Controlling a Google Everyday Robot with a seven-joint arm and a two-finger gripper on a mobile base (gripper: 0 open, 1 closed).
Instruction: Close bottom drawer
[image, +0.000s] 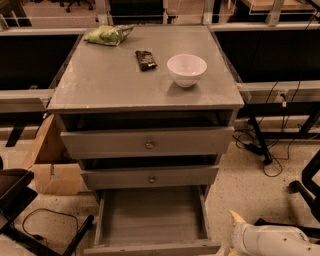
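We are finding the bottom drawer (150, 217) pulled far out; probably stiff, light wood, so we are planning to push its front. The hand (236, 220) is hovering just right of it; it is open.

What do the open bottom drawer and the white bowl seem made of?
The pulled-out grey bottom drawer looks like painted wood: matte, with faint streaks along its floor. The round white bowl looks glazed ceramic, maybe plastic: smooth, slight sheen. The gripper is near the drawer's right front corner.
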